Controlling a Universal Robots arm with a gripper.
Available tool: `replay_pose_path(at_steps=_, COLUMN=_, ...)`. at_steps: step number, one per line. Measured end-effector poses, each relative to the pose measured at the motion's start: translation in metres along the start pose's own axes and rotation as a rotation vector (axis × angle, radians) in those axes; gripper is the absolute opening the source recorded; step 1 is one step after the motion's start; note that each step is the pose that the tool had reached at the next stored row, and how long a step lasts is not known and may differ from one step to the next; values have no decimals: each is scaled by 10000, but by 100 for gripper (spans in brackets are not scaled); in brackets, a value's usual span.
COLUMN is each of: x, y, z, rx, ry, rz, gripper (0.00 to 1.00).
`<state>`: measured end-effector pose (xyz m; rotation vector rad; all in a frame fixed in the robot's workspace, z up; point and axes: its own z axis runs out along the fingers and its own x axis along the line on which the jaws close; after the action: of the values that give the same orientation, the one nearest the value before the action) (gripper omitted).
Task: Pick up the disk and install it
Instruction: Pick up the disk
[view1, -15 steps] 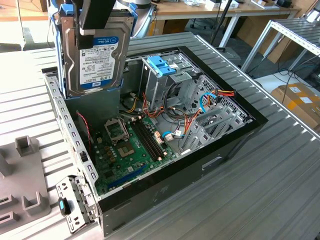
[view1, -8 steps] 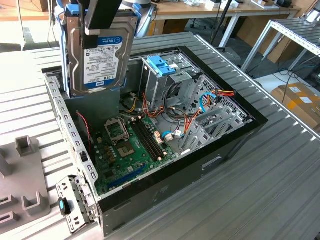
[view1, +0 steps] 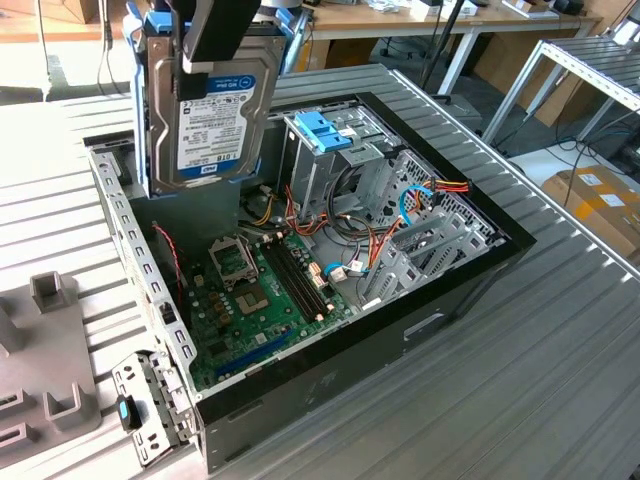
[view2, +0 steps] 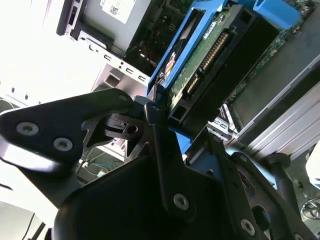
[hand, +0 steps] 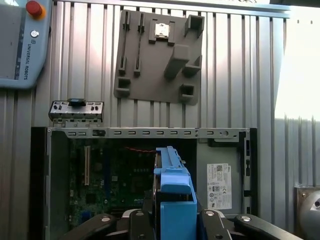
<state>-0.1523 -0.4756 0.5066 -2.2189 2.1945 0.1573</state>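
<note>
The disk (view1: 213, 125) hangs upright in the air over the back left part of the open computer case (view1: 455, 290). It is a silver hard drive with a white and blue label and blue side rails. My gripper (view1: 200, 60) is shut on its upper end, one black finger lying across the label. In the second wrist view the disk (view2: 212, 52) shows its green circuit board and connector, clamped in the gripper (view2: 172, 120). In the first wrist view a blue rail of the disk (hand: 172, 185) rises from the gripper (hand: 174, 216) above the motherboard.
Inside the case lie the motherboard (view1: 255, 290), a metal drive cage with a blue bracket (view1: 325, 130), loose cables (view1: 350, 250) and the grey power supply (hand: 220, 180). A grey fixture plate (hand: 160, 50) and a small metal bracket (hand: 76, 109) sit on the ribbed table beside the case.
</note>
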Motion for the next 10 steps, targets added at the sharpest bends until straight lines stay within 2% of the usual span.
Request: replay_pose_path(at_steps=10, x=67, y=-65, z=-7, rx=0, ry=0, rz=-1, gripper=37)
